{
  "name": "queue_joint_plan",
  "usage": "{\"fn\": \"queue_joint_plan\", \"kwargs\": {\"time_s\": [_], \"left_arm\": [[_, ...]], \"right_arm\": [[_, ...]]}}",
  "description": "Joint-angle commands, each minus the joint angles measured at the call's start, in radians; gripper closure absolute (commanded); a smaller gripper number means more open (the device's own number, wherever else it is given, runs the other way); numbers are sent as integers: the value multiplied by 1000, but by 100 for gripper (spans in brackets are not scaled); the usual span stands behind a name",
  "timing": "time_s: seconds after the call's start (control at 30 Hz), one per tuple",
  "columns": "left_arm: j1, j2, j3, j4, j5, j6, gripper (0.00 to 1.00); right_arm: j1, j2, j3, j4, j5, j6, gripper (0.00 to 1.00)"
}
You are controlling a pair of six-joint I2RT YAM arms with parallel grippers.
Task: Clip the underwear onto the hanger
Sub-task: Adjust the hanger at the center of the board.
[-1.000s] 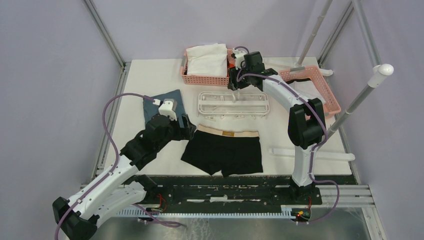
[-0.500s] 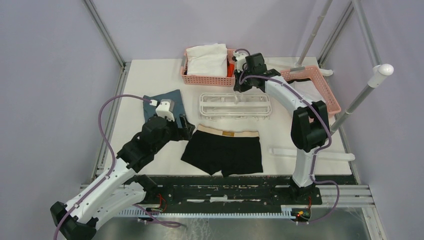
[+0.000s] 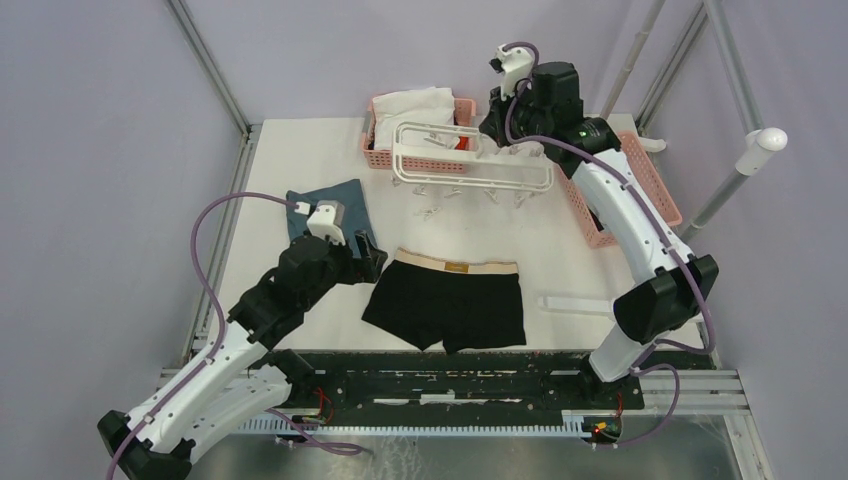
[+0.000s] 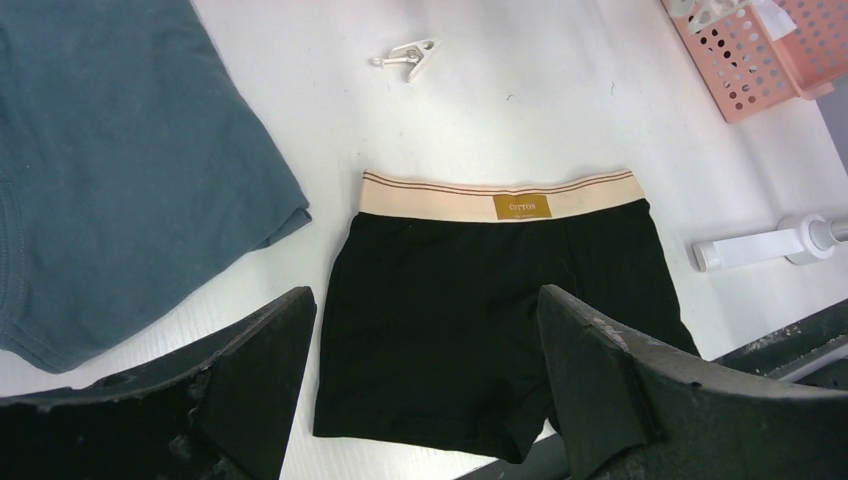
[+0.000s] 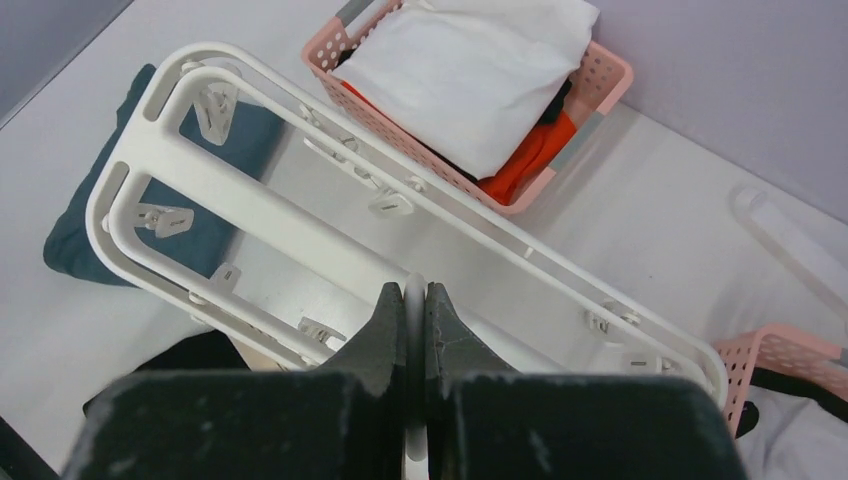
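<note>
My right pincer [image 5: 415,296] is clamped tight on the hanger [image 5: 262,200] - its two fingers [image 5: 385,325] pinch the thin white stem at the middle of the frame, with no gap left between them. From above, the hanger [image 3: 470,160] is held off the table [image 3: 300,150] at the far side, tilted, its left end overlapping the front of the pink basket [image 3: 375,150] that holds a folded white garment [image 3: 415,110]. Small clips dangle under its rails. One loose clip [image 3: 432,212] lies by itself on the table, between the hanger and the underwear.

The underwear [image 3: 447,303] lies flat near the front edge of the table, well apart from the hanger. Its beige waistband [image 4: 500,195] faces the far side and the two short legs point toward my bases.

My left pincer [image 3: 368,255] is spread wide and grips nothing. In its wrist view the two dark fingers [image 4: 250,380] frame the underwear [image 4: 500,310], one at the garment's left edge and the other over its right leg; whether they touch the fabric I cannot tell. Just to the left lies a folded blue-grey cloth [image 4: 120,170], its corner close to the waistband but not touching it.

A second pink basket [image 3: 650,180] sits at the right, under my right arm, and a white tube [image 3: 560,303] lies on the table just right of the underwear.
</note>
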Motion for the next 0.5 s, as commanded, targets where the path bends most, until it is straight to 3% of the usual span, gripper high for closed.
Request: {"fn": "queue_joint_plan", "kwargs": {"time_s": [0.0,0.47], "left_arm": [[3,-18,21,3,-17,-25,12],[3,-32,7,3,-28,-27,12]], "right_arm": [[4,-44,56,10,11,-31,100],[4,-18,19,-5,-30,-55,100]]}}
